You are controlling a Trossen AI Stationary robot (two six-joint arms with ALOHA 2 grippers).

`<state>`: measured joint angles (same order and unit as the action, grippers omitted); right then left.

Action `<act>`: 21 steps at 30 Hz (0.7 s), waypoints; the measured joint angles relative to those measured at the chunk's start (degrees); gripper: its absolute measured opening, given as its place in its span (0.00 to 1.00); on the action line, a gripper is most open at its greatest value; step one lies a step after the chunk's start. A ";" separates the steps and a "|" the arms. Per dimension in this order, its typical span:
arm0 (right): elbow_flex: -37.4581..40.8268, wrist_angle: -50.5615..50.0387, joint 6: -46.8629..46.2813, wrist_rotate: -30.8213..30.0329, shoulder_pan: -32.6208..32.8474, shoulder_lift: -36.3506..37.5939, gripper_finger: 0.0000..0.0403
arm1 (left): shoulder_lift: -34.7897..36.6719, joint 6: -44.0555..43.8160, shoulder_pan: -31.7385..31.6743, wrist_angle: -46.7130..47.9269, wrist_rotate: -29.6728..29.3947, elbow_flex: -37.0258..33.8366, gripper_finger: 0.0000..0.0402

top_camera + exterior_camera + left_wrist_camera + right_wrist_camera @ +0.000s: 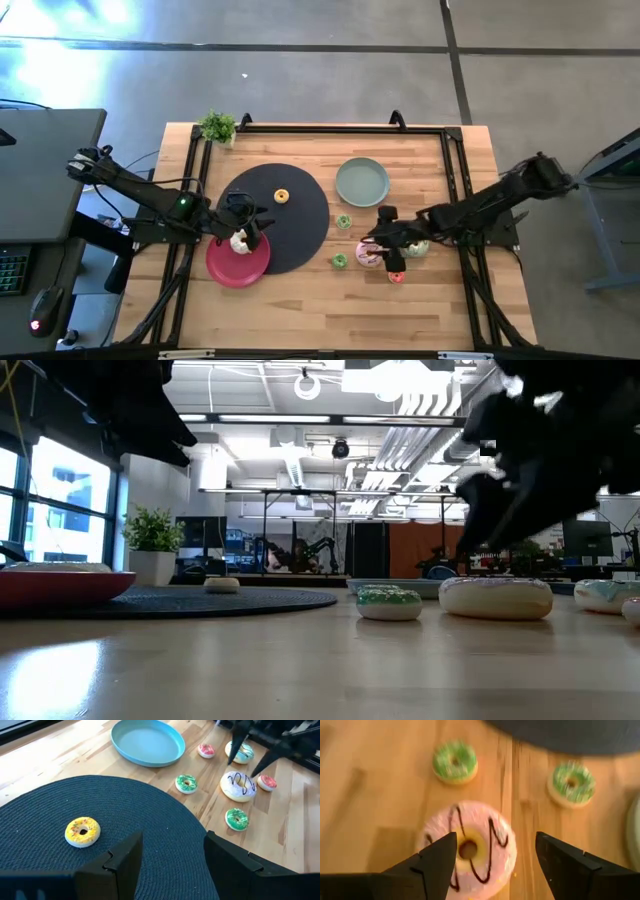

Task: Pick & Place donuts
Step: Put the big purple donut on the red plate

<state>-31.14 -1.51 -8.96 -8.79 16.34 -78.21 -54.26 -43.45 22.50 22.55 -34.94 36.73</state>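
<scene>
My right gripper [495,855] is open and hovers just above the pink-iced donut [470,850], which lies flat on the bare wood right of the black mat [290,215]; one finger is over its middle, the other beyond its edge. A pale-green donut [417,247], two tiny green ones [344,221] [339,261] and a tiny red-pink one [397,276] lie around it. A tiny yellow donut [82,831] rests on the mat. My left gripper [172,855] is open and empty over the mat's near-left part, beside the red plate [225,268]. The white donut [240,243] sits on that plate.
A sage-green plate [362,182] lies on the wood behind the loose donuts. A small potted plant [218,126] stands at the table's far-left corner. A black frame rail [330,130] runs around the table. Bare wood lies along the near edge.
</scene>
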 joint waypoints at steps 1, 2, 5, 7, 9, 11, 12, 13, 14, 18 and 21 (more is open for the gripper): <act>0.00 0.03 -0.12 -0.25 0.00 -1.49 0.65 | 0.00 0.16 0.00 0.02 0.02 0.00 0.51; 0.00 0.03 -0.26 -0.36 0.00 -2.81 0.64 | -0.02 0.16 0.00 0.02 0.02 0.00 0.51; 0.04 0.78 -2.75 -0.27 0.00 -5.88 0.63 | 0.00 0.16 0.00 0.02 0.01 0.00 0.51; 0.04 1.56 -4.06 0.43 -0.02 -7.08 0.61 | 0.00 0.16 0.00 0.02 0.00 0.00 0.51; 0.04 2.37 -5.64 0.06 0.00 -7.68 0.59 | 0.00 0.16 0.00 0.02 -0.02 0.00 0.51; 0.04 3.15 -8.56 -1.22 -0.01 -7.79 0.55 | 0.00 0.16 0.00 0.02 -0.09 0.00 0.51; 0.04 3.33 -9.58 -1.20 -0.21 -7.79 0.53 | 0.00 0.16 0.00 0.02 -0.11 0.00 0.51; 0.04 3.35 -10.31 -0.56 -0.39 -7.80 0.50 | 0.00 0.16 0.00 0.02 -0.11 0.00 0.51; 0.04 3.35 -10.45 0.53 -0.67 -7.82 0.47 | 0.00 0.16 0.00 0.02 -0.11 0.00 0.51; 0.04 3.50 -10.55 2.85 -1.26 -7.88 0.31 | 0.00 0.16 0.00 0.02 -0.11 0.00 0.51; 0.11 4.36 -10.54 2.03 -1.38 -7.92 0.18 | 0.00 0.16 0.00 0.02 -0.18 0.00 0.51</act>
<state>-31.03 2.85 -19.50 -6.75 14.96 -86.13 -54.26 -43.29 22.50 22.57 -35.12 36.73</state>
